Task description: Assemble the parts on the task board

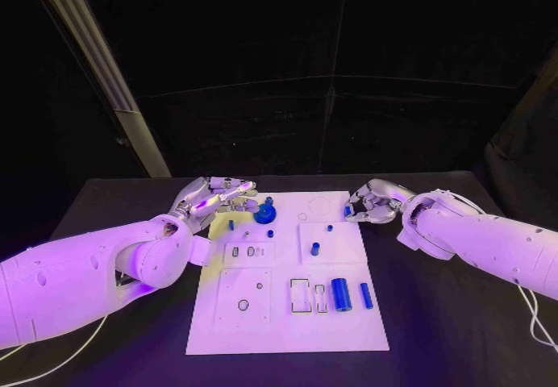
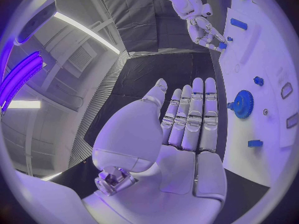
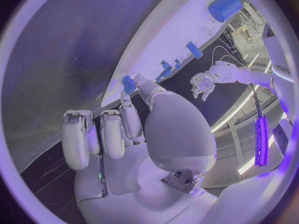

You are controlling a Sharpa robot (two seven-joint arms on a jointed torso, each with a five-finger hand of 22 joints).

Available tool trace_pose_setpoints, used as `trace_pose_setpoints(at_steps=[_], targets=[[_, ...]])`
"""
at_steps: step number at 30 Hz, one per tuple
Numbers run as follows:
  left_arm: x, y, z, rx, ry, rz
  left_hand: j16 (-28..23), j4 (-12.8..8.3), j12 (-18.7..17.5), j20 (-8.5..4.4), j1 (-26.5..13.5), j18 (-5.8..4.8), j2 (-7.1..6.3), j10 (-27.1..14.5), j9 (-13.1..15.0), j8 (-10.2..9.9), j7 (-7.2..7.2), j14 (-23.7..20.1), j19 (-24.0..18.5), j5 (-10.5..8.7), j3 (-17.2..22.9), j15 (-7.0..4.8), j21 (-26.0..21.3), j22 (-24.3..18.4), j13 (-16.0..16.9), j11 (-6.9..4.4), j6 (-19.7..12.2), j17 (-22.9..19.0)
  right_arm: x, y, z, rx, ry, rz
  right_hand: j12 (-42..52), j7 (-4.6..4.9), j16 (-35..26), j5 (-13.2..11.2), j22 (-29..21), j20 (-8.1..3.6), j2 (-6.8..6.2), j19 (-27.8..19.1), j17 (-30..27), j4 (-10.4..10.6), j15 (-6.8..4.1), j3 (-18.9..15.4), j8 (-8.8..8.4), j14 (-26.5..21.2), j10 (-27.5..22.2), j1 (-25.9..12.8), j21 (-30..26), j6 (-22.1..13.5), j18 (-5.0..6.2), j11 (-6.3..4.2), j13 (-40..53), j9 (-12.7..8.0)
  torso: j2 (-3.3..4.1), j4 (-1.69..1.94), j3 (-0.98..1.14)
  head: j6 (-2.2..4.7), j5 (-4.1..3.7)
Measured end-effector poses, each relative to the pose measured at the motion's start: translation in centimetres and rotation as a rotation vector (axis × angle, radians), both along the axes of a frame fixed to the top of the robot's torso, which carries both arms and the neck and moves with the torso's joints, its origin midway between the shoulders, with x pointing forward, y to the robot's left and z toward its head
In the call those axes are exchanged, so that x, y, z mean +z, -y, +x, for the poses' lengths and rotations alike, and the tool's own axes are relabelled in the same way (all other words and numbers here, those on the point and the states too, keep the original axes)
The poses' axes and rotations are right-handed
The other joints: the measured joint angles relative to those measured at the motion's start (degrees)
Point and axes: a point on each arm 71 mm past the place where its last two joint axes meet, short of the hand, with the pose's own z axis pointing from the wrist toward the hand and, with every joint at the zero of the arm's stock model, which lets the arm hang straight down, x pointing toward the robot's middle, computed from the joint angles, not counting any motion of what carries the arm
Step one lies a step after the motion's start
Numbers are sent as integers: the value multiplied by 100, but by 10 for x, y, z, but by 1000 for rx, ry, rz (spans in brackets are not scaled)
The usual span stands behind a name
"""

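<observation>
Fingers of our left hand (image 1: 216, 196) spread and holding nothing beside the blue gear (image 1: 266, 214), our right hand (image 1: 374, 202) pinching a small blue part (image 1: 347, 210) at the task board (image 1: 285, 330) edge.

board: your white task board (image 1: 291, 322) lies flat mid-table, long side running away from you.
gear: blue gear (image 1: 266, 214) sits near the far left corner.
cylinder: thick blue cylinder (image 1: 341, 294) lies near the right edge, thin blue rod (image 1: 366, 295) just beside it.
small parts: blue peg (image 1: 314, 249) mid-board.

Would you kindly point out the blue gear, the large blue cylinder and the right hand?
blue gear (image 1: 266, 214): head view, gear's face.
large blue cylinder (image 1: 341, 293): head view, its side.
right hand (image 1: 372, 201): head view, hand's middle.
</observation>
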Motion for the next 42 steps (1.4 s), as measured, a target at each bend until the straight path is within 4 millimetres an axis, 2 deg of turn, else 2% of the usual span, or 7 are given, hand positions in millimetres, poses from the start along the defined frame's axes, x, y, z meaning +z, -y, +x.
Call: trace_pose_setpoints(at_steps=[4,17,42], targets=[[0,0,0,-1,-1,0,0,-16,0,0,0,0,0,0,-1,-23,0,0,0,0,17,0,0,-7,0,0,0,0,-1,1,0,-5,-2,-2,27,-21,0,0,0,0,97,0,0,-6,0,39,32,0,12,-39,0,149,0,-12,5,12,-1,0,2,-10,-1],[0,0,0,-4,-5,0,0,-16,0,0,0,0,0,0,-5,-23,0,0,0,0,16,0,0,-6,0,0,0,0,-1,1,0,-11,-6,-4,27,-49,22,0,-1,0,97,0,0,-21,0,54,33,0,20,-38,0,228,0,-20,4,17,-2,-3,7,-37,6],[-1,0,-1,-9,-11,1,-26,-16,-23,0,0,0,0,0,-3,-23,0,0,0,0,16,0,0,-11,-5,0,0,0,-2,-3,2,-19,-9,-2,27,-32,22,0,-1,0,122,0,3,-82,0,79,13,0,20,-63,5,211,0,-20,3,-11,-2,-6,14,-41,10]])
